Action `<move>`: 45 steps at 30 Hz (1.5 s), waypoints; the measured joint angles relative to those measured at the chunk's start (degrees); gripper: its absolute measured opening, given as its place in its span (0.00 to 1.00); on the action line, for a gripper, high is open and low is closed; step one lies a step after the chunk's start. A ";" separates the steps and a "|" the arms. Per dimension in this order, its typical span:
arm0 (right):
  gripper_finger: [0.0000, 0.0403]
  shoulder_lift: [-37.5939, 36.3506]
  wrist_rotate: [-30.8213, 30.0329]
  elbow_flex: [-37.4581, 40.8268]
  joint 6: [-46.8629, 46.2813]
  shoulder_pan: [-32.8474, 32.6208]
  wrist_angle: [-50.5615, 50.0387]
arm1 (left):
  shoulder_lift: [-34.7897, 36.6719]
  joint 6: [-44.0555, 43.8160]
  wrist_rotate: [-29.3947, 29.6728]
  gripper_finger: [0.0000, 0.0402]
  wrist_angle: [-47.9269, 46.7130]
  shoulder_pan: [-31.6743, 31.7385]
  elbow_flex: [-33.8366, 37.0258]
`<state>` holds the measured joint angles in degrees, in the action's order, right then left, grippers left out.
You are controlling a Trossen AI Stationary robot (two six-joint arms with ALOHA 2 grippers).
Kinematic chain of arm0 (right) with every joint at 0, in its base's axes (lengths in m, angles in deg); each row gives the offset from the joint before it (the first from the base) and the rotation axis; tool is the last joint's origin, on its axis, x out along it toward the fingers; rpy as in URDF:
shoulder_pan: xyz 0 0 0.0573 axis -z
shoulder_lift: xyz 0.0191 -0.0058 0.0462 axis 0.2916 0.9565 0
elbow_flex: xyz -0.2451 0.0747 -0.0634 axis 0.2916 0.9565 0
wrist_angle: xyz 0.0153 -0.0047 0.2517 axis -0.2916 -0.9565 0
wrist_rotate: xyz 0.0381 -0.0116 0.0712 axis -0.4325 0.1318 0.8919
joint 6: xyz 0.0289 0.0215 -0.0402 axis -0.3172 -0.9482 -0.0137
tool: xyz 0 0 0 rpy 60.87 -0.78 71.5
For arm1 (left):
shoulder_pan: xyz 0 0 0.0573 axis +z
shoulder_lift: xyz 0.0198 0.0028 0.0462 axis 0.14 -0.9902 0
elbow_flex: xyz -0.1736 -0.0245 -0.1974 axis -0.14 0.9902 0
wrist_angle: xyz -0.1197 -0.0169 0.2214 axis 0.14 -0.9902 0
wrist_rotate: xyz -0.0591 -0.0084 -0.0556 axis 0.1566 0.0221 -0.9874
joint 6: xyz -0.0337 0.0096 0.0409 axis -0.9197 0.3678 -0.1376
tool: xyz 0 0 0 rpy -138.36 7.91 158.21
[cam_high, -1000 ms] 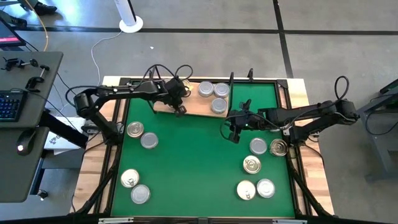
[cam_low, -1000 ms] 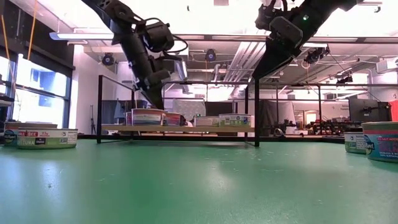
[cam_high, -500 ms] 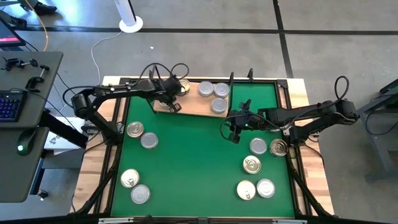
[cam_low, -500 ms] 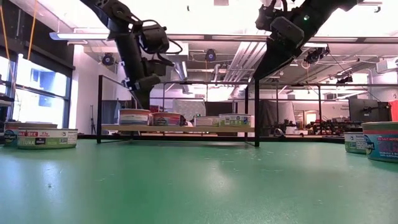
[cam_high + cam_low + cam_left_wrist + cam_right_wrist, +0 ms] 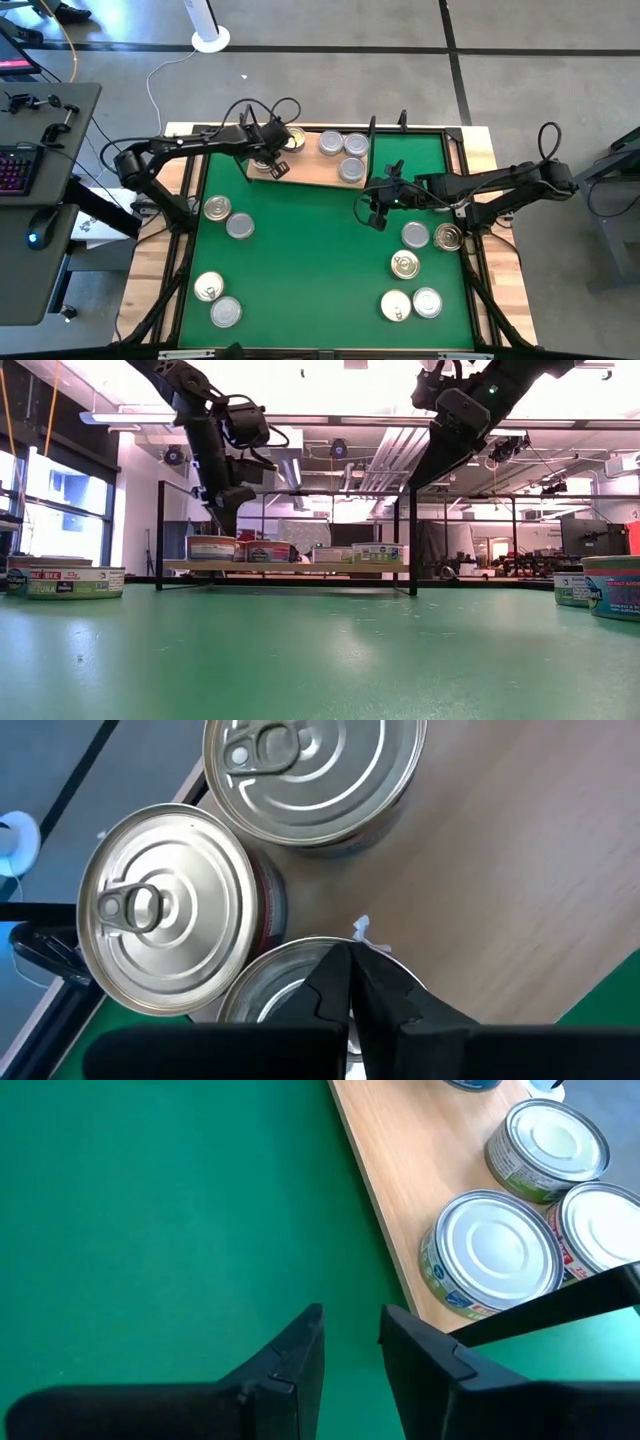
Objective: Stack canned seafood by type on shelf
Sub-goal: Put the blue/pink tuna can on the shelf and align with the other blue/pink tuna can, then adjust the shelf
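My left pincer (image 5: 268, 163) is up over the left end of the shelf (image 5: 315, 177), fingers pinched together with nothing between them, tip just above a tin there. Through my left wrist camera I've got three pull-tab tins bunched at that end: one gold-tinted tin (image 5: 165, 907), another pull-tab tin (image 5: 310, 775) just beside it, and a third (image 5: 270, 990) half hidden under my fingers. Further right along the board sit three plain silver tins (image 5: 344, 150), close together, near the black upright (image 5: 371, 135).

So, six tins on the shelf by my count, sorted into two groups but lying side by side, none stacked as far as I can tell. Left on the green mat (image 5: 310, 260): four loose tins on the left side (image 5: 222, 218), five on the right (image 5: 415, 265). Roughly a third done, I'd say.

My right pincer (image 5: 376, 212) hangs over the mat just off the shelf's right end, jaws narrowly apart and empty.

Room to move: the mat's middle is wide open. The shelf's middle has bare board, but the uprights and front edge crowd both ends.
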<state>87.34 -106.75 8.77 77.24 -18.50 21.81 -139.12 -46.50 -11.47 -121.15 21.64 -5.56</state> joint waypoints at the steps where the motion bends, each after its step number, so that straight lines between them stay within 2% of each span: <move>1: 0.24 0.00 0.00 0.00 0.00 -0.02 0.00 | 0.55 -0.04 0.08 0.00 -0.08 -0.32 0.06; 7: 0.24 0.00 0.02 1.62 4.61 -0.51 6.26 | 7.12 -1.37 0.28 0.00 -0.34 -4.95 -0.14; 14: 0.24 -0.45 0.43 2.12 6.52 -5.19 11.24 | 18.44 -6.78 2.78 0.00 -9.53 -14.55 -2.51; 20: 0.24 -1.55 -0.51 2.14 5.99 -13.24 9.73 | 26.78 -22.20 5.36 0.00 -29.97 -20.50 -2.51; 26: 0.24 -1.57 -0.49 2.14 3.87 -20.56 6.89 | 31.12 -38.28 0.19 0.00 -43.84 -27.35 -1.87; 32: 0.24 -1.44 -7.40 2.14 -2.33 -25.38 1.18 | 32.26 -45.95 0.07 0.00 -41.19 -28.54 8.45; 38: 0.24 -1.42 -10.41 2.14 -6.82 -26.20 -2.86 | 32.24 -48.51 10.83 0.00 -33.68 -25.82 17.93; 41: 0.24 -1.42 -10.46 2.15 -7.22 -26.16 -2.86 | 32.24 -47.58 16.25 0.00 -28.93 -24.17 20.92; 45: 0.24 -1.42 -10.45 2.40 -7.06 -25.55 -2.98 | 32.25 -41.57 16.77 0.00 -19.49 -21.93 24.08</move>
<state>85.92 -117.20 11.17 70.18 -44.05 18.83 -106.88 -88.06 5.29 -140.64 -0.29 18.52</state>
